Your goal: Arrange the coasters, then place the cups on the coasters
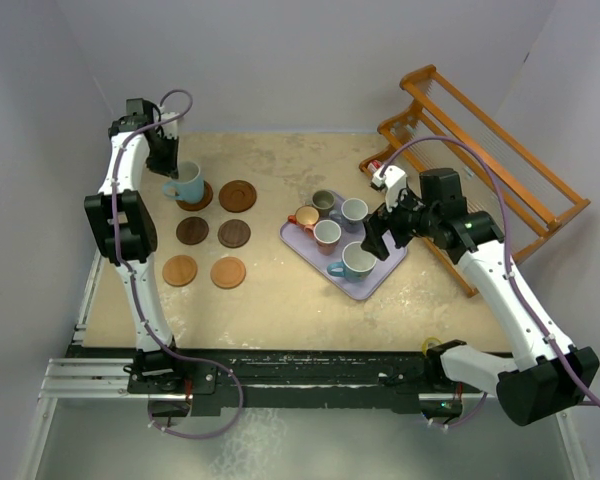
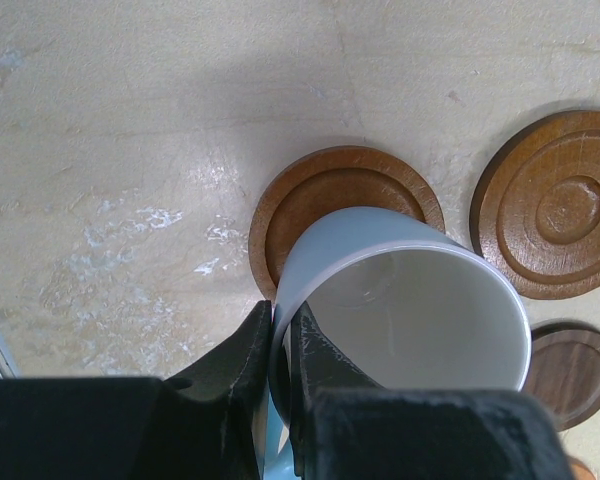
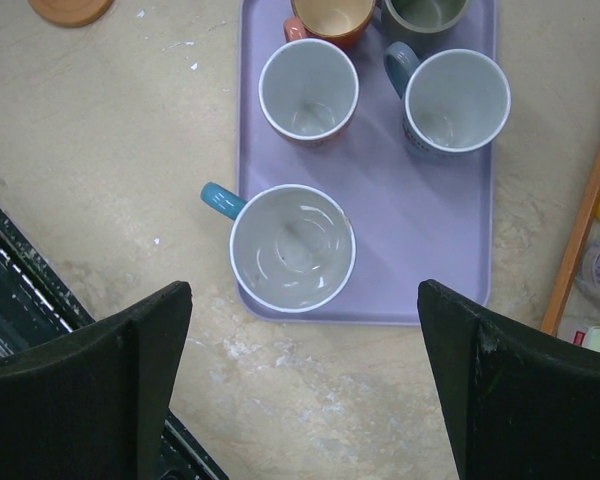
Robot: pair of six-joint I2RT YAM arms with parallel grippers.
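The left gripper [image 2: 278,345] pinches the rim of a light blue cup [image 2: 410,310], with a coaster [image 2: 330,185] just beyond its fingertips. The right gripper [image 3: 302,292] is spread wide, holding nothing, above another blue cup [image 3: 292,248] on the tray [image 3: 400,250].

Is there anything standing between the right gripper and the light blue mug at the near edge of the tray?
Nothing visible does. The right gripper hangs open over the light blue mug, with only free space between them. The pinkish-red mug stands apart from it, farther back on the lavender tray.

The beige mottled tabletop [image 1: 280,170] carries six round brown wooden coasters [image 1: 237,195] in three pairs at left, and a lavender rounded-rectangle tray [image 3: 380,230] right of centre.
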